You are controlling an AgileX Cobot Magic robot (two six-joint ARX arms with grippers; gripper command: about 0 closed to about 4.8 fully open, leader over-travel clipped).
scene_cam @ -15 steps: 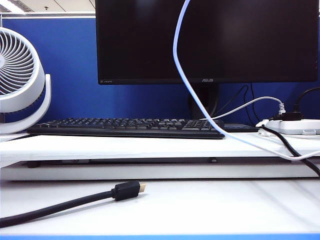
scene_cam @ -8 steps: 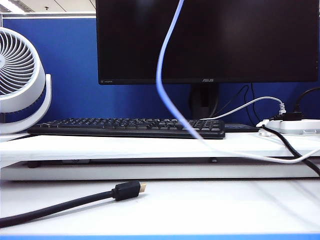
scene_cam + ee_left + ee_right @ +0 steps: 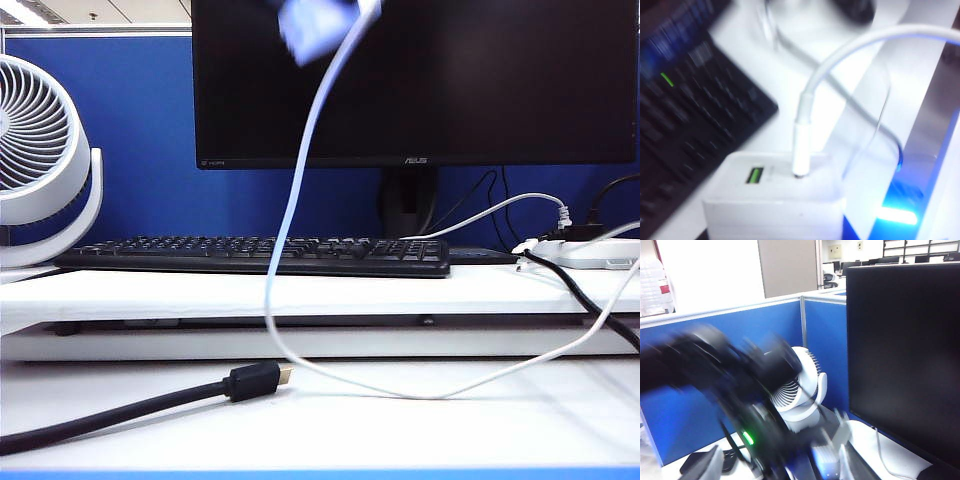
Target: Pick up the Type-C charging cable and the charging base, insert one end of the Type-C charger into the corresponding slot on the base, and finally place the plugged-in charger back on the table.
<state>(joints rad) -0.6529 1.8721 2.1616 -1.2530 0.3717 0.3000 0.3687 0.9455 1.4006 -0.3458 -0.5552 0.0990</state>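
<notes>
Below the monitor (image 3: 414, 82), "ASUS" is read; the charging base (image 3: 774, 200), cable-plugged, is held aloft by the left tool (image 3: 774, 220), while the right tool (image 3: 780, 460) is spread wide, empty.

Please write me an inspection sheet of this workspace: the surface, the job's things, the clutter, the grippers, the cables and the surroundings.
Surface: white table with a raised shelf board.
Job's things: charging base, blurred at the top of the exterior view; the white charging cable is plugged into its slot, beside the green port, and hangs in a loop to the table.
Clutter: keyboard and power strip on the shelf.
Grippers: left gripper holds the base, raised; right gripper open, empty, raised.
Cables: black cable with a gold-tipped plug lies on the table; a greyish cord runs to the power strip.
Surroundings: monitor, fan, blue partition.
</notes>
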